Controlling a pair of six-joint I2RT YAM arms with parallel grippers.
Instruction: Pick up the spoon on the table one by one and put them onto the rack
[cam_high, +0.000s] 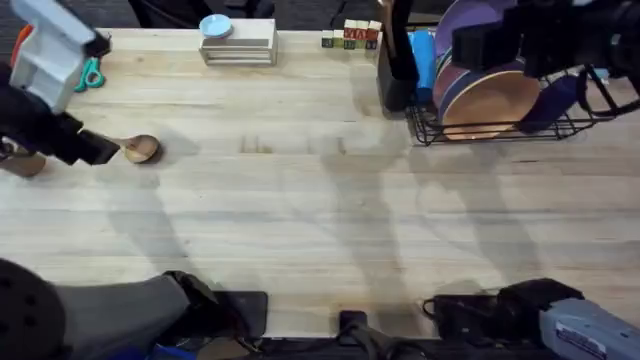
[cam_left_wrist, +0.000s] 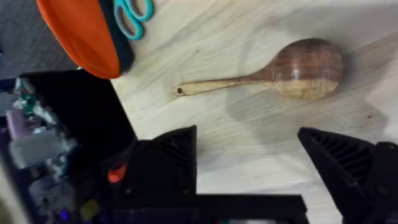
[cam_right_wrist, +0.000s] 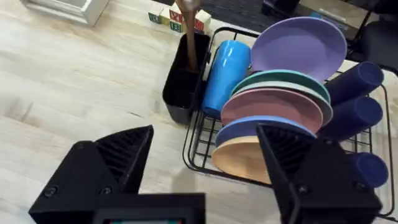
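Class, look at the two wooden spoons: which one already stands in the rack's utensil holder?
The spoon standing bowl-up in the black utensil holder. The other spoon lies flat on the table by the left gripper.

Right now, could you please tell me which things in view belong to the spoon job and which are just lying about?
Job: brown wooden spoon on the table; black wire dish rack; tall black utensil holder.
Lying about: teal-handled scissors; small white stacked stand; lettered blocks.

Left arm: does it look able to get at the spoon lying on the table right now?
Probably yes. The left gripper is open, its fingers either side of bare wood just short of the spoon, which lies flat on the table. Nothing lies between them.
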